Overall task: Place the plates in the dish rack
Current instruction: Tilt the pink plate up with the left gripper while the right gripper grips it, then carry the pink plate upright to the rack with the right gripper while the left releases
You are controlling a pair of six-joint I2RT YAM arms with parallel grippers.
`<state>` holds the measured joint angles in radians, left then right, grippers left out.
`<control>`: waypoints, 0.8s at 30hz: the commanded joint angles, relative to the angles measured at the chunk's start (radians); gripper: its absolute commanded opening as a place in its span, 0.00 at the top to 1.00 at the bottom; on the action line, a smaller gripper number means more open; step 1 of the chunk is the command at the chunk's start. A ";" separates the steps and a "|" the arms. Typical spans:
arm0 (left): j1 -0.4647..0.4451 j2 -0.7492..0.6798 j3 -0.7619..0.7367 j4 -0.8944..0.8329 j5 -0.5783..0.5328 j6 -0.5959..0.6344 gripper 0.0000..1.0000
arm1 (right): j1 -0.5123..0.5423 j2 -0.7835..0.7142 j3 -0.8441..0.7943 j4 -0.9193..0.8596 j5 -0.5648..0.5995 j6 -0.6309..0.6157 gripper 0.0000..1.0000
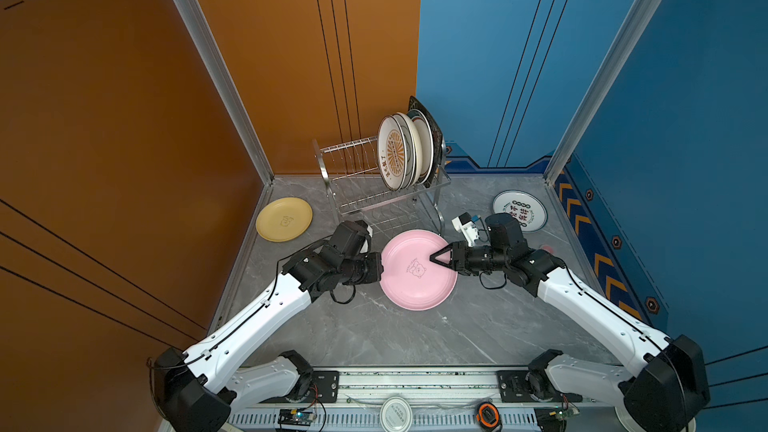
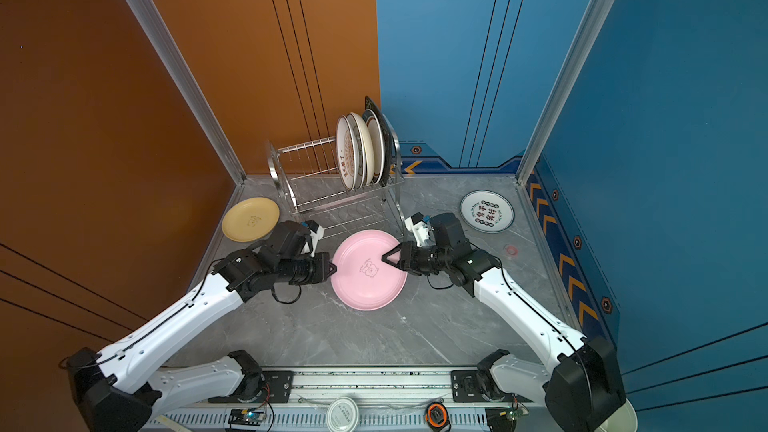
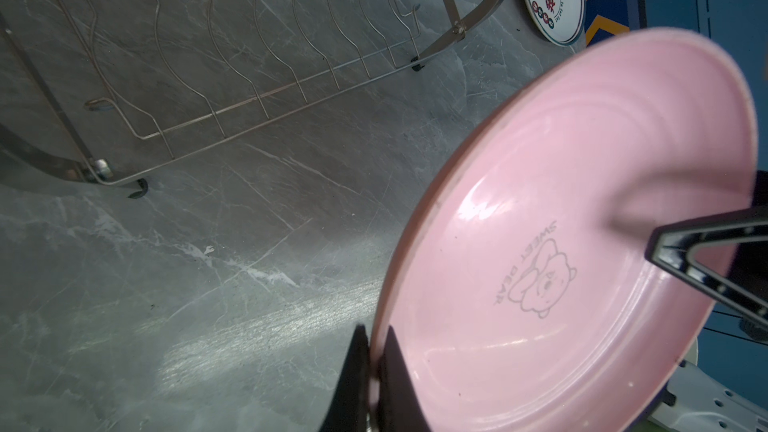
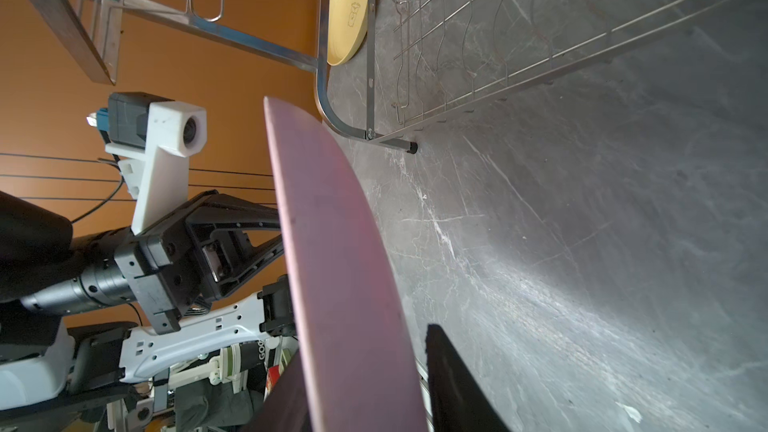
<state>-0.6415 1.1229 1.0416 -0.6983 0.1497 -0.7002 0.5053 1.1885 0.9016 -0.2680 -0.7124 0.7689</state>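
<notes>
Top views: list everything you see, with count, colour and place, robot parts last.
pink plate: one, pink, held tilted in front of the rack.
yellow plate: one, yellow, flat on the table, left of the rack.
lettered plate: one, white with green rim, flat, far right.
racked plates: five as far as visible; sunburst, white, beige, black square; upright at the upper tier's right end.
dish rack: one, steel, at the table's back.
table: one, grey marble.
lid: one, white, front rail.
round gadget: one, orange and black, front rail.
arms: two, white and black.
left jaws: shut on the pink plate's left rim.
right jaws: astride its right rim; grip unclear.
</notes>
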 commanded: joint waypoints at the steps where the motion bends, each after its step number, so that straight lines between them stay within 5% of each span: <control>1: 0.016 -0.030 -0.005 0.031 0.031 -0.002 1.00 | 0.009 0.011 0.022 0.029 -0.032 0.006 0.68; 6: 0.041 -0.047 -0.043 0.030 0.040 0.001 0.96 | 0.025 0.018 0.048 0.010 -0.016 0.000 0.84; 11: 0.080 -0.081 -0.058 0.029 0.045 0.001 0.64 | 0.049 0.014 0.117 -0.108 0.062 -0.052 0.89; 16: 0.161 -0.151 -0.071 0.003 0.059 -0.002 0.39 | 0.080 -0.010 0.228 -0.286 0.219 -0.116 0.93; 24: 0.328 -0.251 -0.084 -0.081 0.082 0.028 0.16 | 0.187 -0.034 0.467 -0.562 0.591 -0.175 0.95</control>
<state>-0.3901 0.9005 0.9817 -0.6819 0.2897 -0.6800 0.6819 1.2015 1.2823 -0.6495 -0.3435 0.6418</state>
